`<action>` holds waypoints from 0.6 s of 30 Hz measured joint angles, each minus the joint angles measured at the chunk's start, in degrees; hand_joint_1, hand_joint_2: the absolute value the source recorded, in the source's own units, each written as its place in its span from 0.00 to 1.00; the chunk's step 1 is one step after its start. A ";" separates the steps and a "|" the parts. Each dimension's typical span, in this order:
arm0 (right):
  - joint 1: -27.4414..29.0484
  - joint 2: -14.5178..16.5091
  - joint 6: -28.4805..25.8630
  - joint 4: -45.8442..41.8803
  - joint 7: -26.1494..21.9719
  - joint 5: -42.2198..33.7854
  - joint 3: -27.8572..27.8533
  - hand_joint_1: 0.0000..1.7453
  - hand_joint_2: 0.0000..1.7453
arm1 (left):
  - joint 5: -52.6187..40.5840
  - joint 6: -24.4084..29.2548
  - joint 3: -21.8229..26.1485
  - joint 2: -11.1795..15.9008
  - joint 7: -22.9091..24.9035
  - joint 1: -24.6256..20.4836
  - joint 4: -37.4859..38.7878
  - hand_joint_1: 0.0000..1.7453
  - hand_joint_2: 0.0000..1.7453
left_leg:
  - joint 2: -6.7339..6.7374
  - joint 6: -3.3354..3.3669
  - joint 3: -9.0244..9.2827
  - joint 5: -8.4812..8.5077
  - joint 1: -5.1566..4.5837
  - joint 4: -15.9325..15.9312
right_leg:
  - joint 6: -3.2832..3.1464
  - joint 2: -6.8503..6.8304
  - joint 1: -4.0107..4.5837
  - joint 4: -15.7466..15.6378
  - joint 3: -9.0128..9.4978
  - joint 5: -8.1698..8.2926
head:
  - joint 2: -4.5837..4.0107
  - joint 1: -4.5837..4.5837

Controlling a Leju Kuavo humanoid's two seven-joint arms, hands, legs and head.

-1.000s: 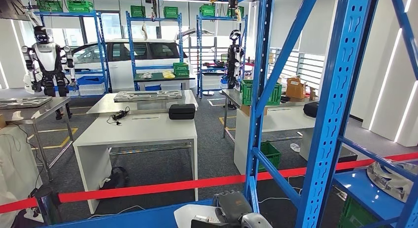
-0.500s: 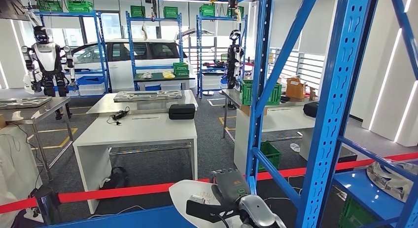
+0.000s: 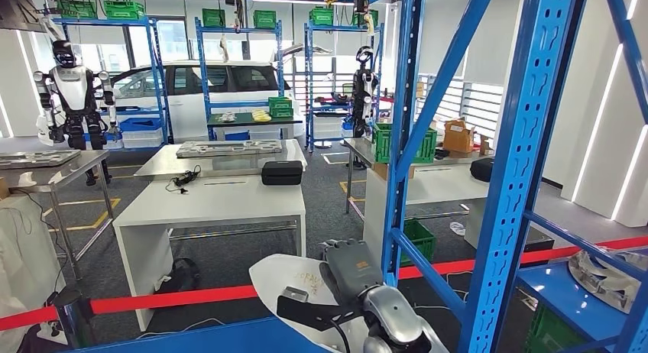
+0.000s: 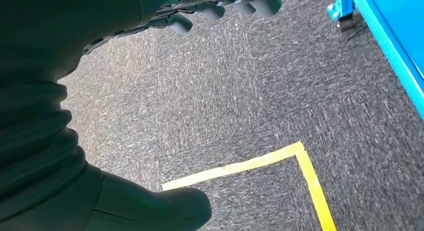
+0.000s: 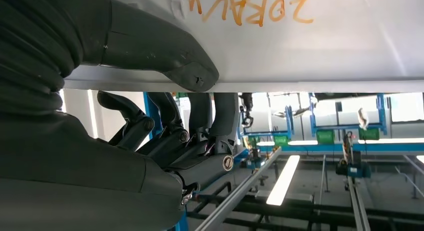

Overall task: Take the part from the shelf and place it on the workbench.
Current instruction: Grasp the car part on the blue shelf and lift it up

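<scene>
One part, lifted clear of the shelf.
My right hand (image 3: 348, 275) grasps the white part (image 3: 286, 280), now raised higher (left hand (image 4: 220, 6) hangs curled, holding nothing); the white desk (image 3: 218, 200) waits beyond the red tape (image 3: 183, 296).

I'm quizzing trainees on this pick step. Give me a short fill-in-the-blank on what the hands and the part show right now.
1. The white part is held by the robot's ____ hand.
2. The handwriting on the part is ____ in colour.
3. The left hand hangs over grey carpet marked with ____ tape.
4. The barrier tape stretched behind the part is ____.

Missing words: right; orange; yellow; red
</scene>
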 joint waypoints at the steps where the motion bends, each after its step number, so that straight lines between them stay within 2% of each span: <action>1: -0.02 0.13 -0.04 -0.40 -0.02 0.19 -0.08 1.00 1.00 | 0.12 0.27 0.00 -0.02 0.10 0.00 0.00 0.00 1.00 | 0.00 0.00 0.00 0.00 0.00 0.00 | 0.00 0.00 0.00 0.00 0.00 0.00 | 0.00 0.00; 18: -0.73 4.15 0.58 -5.46 -0.12 1.97 -0.73 1.00 1.00 | 2.44 0.61 1.84 -0.03 1.50 0.07 0.06 0.00 1.00 | -0.01 0.00 0.00 0.00 0.00 -0.01 | -0.01 0.00 0.01 0.01 0.00 -0.01 | 0.00 0.00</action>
